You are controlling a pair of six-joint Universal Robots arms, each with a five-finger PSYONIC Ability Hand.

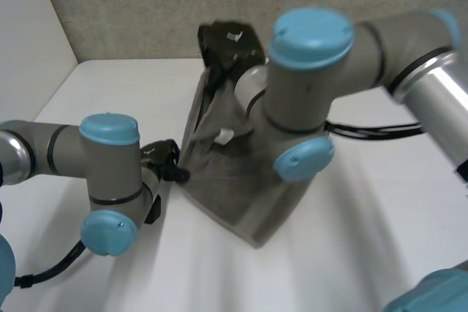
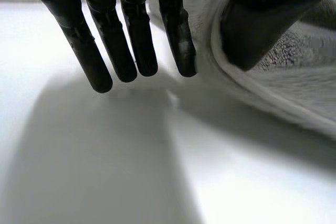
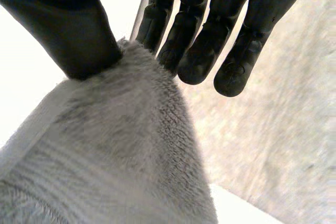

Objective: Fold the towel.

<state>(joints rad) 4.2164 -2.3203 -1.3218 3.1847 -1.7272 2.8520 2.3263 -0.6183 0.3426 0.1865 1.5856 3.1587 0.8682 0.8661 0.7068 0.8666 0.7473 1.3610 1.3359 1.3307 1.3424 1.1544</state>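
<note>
Mid-fold | right hand point(image 3: 199, 35) pinches raised towel point(image 1: 241, 188) corner | left hand point(image 2: 134, 35) closes on low edge | next: I lift towel, stretch it between both hands.

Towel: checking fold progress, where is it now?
In the head view the towel lies in the middle of the table, its far end pinched and raised by the right hand, the left hand closing on its left corner.

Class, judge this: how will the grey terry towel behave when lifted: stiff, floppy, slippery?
Probably floppy: the grey terry towel sags in a drape from the right hand to the white table. Likely grippy, not slippery: looped pile shows where the left hand closes on it.
</note>
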